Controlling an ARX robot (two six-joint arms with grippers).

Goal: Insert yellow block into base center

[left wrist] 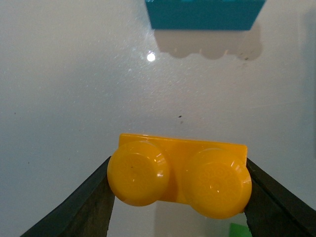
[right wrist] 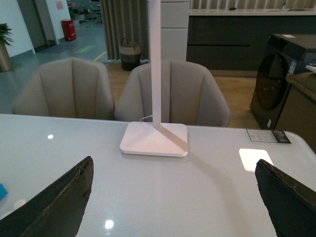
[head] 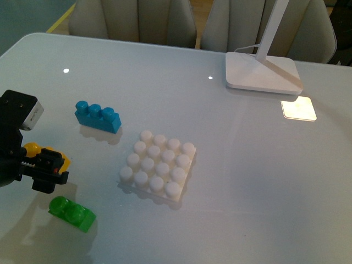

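At the far left of the desk (head: 231,181), the left gripper (head: 48,165) is pinching the yellow block (left wrist: 178,178). The left wrist view shows its two dark fingers (left wrist: 84,210) pressed against the block's short ends, with both round studs facing the camera. Whether the block touches the desk or hangs just above it cannot be told. From the front, only slivers of yellow show around the black gripper body.

Just in front of the gripper, closer to the robot, lies the green two-stud brick (head: 71,213), flat on the desk and free of the fingers. Beyond the gripper and a little to the right sits the blue three-stud brick (head: 98,116), studs up and at a slant.

Right of both bricks, near the middle of the desk, is the base (head: 158,165). This white square plate has a four-by-four grid of studs, all uncovered, and is turned slightly askew. It stands apart from every brick and from the held yellow block.

Farther right and at the back stands the white lamp foot (head: 263,73) with its slanted stem, and a bright square patch of light (head: 298,108) lies on the desk just in front of it. Beige chairs (head: 137,22) line the far edge.

The right gripper (right wrist: 173,163) appears only in its own wrist view, with its fingers spread wide and nothing between them.
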